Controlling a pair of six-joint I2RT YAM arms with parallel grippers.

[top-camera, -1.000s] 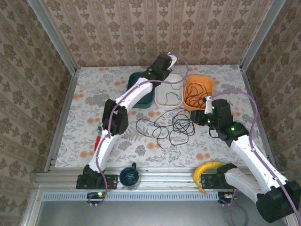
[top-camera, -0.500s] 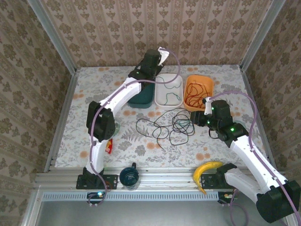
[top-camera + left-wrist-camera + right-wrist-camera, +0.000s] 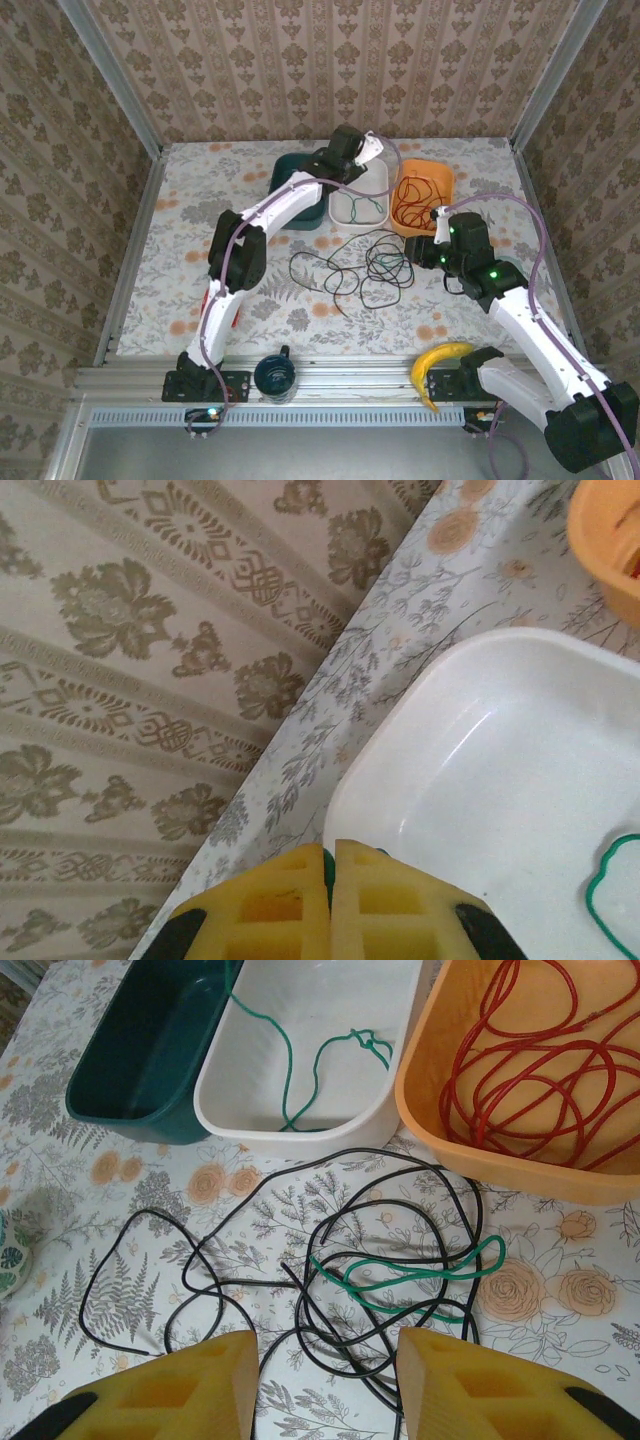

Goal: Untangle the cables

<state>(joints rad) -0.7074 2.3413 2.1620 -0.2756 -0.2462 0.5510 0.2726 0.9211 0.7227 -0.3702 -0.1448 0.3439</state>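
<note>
A dark mug (image 3: pixel 274 374) and a banana (image 3: pixel 440 360) sit at the near edge of the table (image 3: pixel 180 230). A bit farther in, the right gripper (image 3: pixel 328 1360) hangs over a messy pile of black cables (image 3: pixel 330 1260). Its fingers are wide apart and hold nothing. A green cable (image 3: pixel 400 1280) is mixed into the pile.

Behind the pile, three bins stand side by side. The dark green bin (image 3: pixel 130 1115) is on the left. The white bin (image 3: pixel 300 1130) in the middle has the other green cable (image 3: pixel 287 1070). The orange bin (image 3: pixel 480 1165) has the red cables (image 3: pixel 540 1080).

The left gripper (image 3: pixel 330 865) hangs over the white bin's far end with its fingers pressed together. It is hard to tell if they pinch a cable.
</note>
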